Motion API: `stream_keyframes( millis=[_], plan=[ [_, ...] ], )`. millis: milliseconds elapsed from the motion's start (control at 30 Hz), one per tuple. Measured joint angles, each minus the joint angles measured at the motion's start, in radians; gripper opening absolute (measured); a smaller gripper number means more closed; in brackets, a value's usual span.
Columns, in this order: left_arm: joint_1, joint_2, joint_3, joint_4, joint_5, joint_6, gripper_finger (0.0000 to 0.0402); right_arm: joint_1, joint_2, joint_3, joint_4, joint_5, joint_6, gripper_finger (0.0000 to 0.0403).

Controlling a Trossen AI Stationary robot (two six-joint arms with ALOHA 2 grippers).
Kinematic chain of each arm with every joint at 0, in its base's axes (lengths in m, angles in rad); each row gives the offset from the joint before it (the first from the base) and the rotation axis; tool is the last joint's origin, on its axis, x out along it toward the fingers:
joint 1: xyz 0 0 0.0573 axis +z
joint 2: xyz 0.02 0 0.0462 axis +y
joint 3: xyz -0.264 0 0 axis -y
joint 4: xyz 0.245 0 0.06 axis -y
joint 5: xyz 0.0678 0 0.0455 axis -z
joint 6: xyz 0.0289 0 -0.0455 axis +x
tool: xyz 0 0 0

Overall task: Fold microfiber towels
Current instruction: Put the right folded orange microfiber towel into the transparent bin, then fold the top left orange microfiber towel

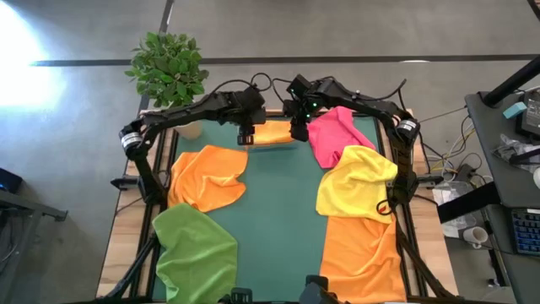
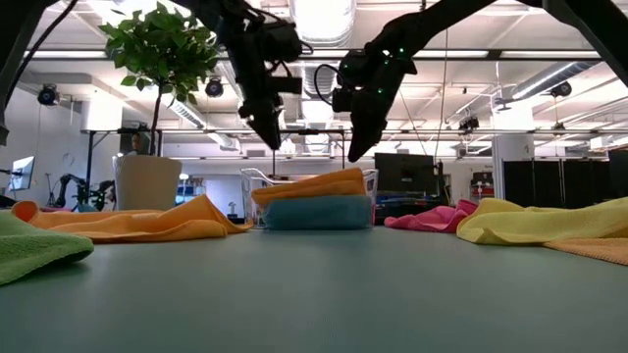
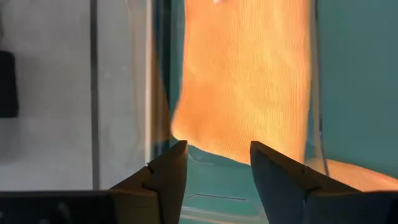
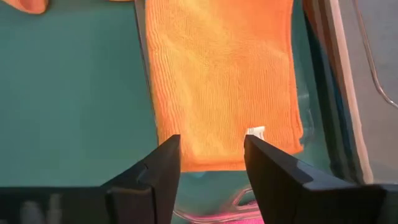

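A folded orange towel [image 1: 272,133] lies flat on a folded light blue towel [image 2: 316,212] inside the clear tray [image 2: 370,186] at the table's far middle. My left gripper [image 2: 270,137] hangs open above the orange towel's left end [image 3: 249,81], clear of it. My right gripper [image 2: 355,147] hangs open above its right end [image 4: 224,81], also clear. Both point slanting down. Loose towels lie spread on the green mat: orange [image 1: 207,177], green [image 1: 196,253], pink [image 1: 331,135], yellow [image 1: 359,181] and another orange [image 1: 363,253].
A potted plant [image 1: 169,67] stands at the far left corner. Bare green mat [image 1: 278,211] runs down the table's middle between the loose towels. A white label [image 4: 255,131] shows at the folded orange towel's corner.
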Motion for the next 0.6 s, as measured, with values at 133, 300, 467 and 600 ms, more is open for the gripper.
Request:
stream_keyframes(
  millis=[133,300,467,600],
  plan=[
    [-0.001,-0.048,0.022,0.002,0.002,-0.007,0.016,0.0,0.0,0.005,0.0,0.001,0.022,0.0174],
    [0.0,-0.139,0.012,0.001,0.004,-0.086,0.016,0.0,-0.004,0.044,-0.027,0.0,0.053,0.0169],
    [0.0,-0.228,-0.028,-0.025,0.01,-0.146,0.016,0.0,-0.032,0.092,-0.1,0.0,0.061,0.0161],
    [-0.006,-0.279,-0.067,-0.063,0.035,-0.233,0.016,0.013,-0.066,0.096,-0.137,-0.021,0.084,0.0156]
  ],
)
